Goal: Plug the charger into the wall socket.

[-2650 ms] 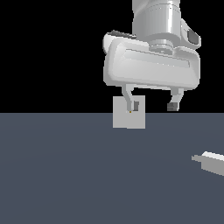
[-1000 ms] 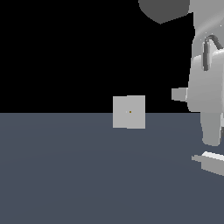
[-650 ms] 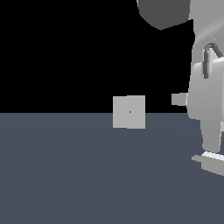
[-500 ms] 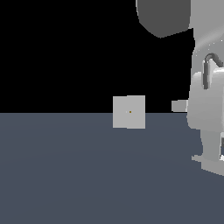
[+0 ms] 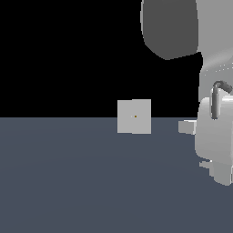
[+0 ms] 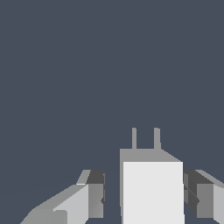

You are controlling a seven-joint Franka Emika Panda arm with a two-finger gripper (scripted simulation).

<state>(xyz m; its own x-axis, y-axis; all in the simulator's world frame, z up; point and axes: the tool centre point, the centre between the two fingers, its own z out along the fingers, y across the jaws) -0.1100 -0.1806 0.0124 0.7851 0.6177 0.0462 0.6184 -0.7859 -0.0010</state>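
In my wrist view the charger sits between my two fingers, its white block filling most of the span and its two thin prongs pointing away from me over the bare dark grey floor. My gripper is spread wider than the block: a dark strip of floor shows between the charger and one finger pad, while the other pad stands just beside the opposite face, and I cannot tell whether it touches. So I straddle the charger without a visible clamp on both sides. Beyond the prong tips the floor is plain and unbroken to the edge of that view.

In the exterior view my arm fills the exterior view's right edge, low against the floor, and my own body hides most of the charger and my fingers there. A small grey block of my hand juts out toward the wall socket. The socket stands upright, well apart from me toward the exterior view's left, at the far edge of the floor, with its tiny yellowish dot at centre. Open floor lies between us and in front of the plate.
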